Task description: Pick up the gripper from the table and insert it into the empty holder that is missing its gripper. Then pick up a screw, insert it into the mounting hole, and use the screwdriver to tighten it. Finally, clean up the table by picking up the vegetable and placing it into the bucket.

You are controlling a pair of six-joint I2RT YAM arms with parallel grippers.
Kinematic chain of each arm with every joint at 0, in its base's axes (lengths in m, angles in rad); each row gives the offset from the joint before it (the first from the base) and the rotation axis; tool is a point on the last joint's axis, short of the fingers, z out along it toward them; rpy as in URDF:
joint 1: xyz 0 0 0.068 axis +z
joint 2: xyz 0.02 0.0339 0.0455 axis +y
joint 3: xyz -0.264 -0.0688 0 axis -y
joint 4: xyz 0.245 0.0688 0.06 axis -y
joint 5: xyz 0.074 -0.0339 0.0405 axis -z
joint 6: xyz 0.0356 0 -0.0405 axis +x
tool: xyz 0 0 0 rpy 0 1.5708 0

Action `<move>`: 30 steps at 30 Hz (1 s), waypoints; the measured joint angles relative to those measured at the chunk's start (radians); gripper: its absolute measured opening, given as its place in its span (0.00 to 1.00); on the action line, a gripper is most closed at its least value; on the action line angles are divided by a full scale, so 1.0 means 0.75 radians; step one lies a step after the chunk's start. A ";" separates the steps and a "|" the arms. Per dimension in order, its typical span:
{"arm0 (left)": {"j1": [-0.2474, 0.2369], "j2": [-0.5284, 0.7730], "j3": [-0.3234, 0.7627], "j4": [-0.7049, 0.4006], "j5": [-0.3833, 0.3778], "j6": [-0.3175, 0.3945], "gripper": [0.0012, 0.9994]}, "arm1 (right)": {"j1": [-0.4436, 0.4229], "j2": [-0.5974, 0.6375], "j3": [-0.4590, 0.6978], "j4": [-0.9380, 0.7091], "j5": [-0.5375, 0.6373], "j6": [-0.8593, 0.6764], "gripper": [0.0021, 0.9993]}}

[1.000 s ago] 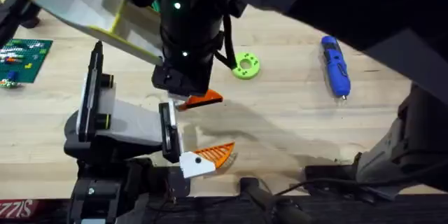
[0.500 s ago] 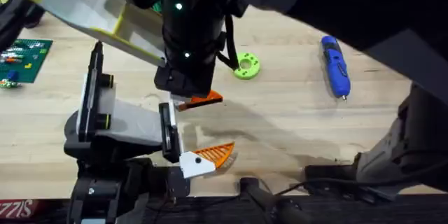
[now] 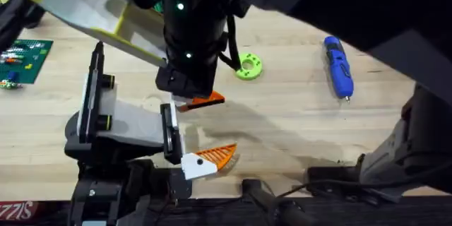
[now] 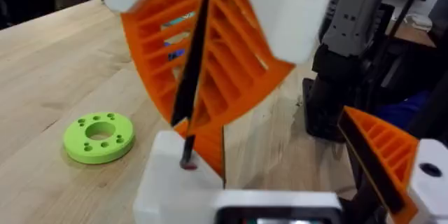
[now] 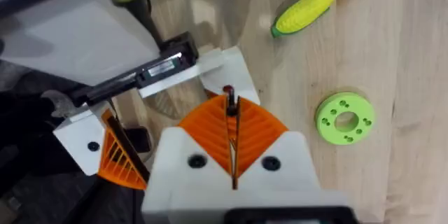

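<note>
My right gripper [image 5: 231, 122] reaches across from above, shut on a thin black screw [image 4: 189, 112] with a red tip. The tip touches the white mounting block [image 4: 175, 182] of the holder [image 3: 120, 123] at the front left. In the overhead view the right arm's dark wrist [image 3: 187, 35] hangs over that spot. My left gripper [image 3: 212, 131] stands open, and its orange ribbed fingers [image 4: 381, 157] are wide apart. The blue screwdriver [image 3: 337, 66] lies on the table [image 3: 282, 113] at the right. The vegetable, a yellow corn cob [image 5: 302, 12], lies left of the green ring [image 5: 344, 117].
The green ring [image 3: 248, 66] lies just right of the right wrist. A green circuit board [image 3: 21, 60] sits at the far left edge. A blurred white and yellow shape [image 3: 85, 3] looms at the top left. Bare wood lies between the ring and the screwdriver.
</note>
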 joint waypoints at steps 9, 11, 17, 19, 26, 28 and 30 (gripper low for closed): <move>0.000 0.000 0.000 0.000 0.000 0.000 0.99 | 0.000 0.000 -0.023 0.010 -0.030 0.000 0.00; 0.000 0.000 0.000 0.000 0.000 0.000 0.99 | 0.000 0.000 -0.031 0.010 -0.036 0.000 0.00; 0.000 0.000 0.000 0.000 0.000 0.000 0.99 | 0.000 0.000 -0.039 0.015 -0.039 0.000 0.00; 0.000 0.000 0.000 0.000 0.000 0.000 0.99 | 0.000 0.000 -0.040 0.020 -0.040 0.000 0.00; 0.000 0.000 0.000 0.000 0.000 0.000 0.99 | 0.000 0.000 -0.053 0.043 -0.041 0.000 0.00; 0.000 0.000 0.000 0.000 0.000 0.000 0.99 | 0.000 0.000 -0.053 0.043 -0.041 0.000 0.00; 0.000 0.000 0.000 0.000 0.000 0.000 0.99 | 0.000 0.005 -0.053 0.042 -0.042 0.000 0.00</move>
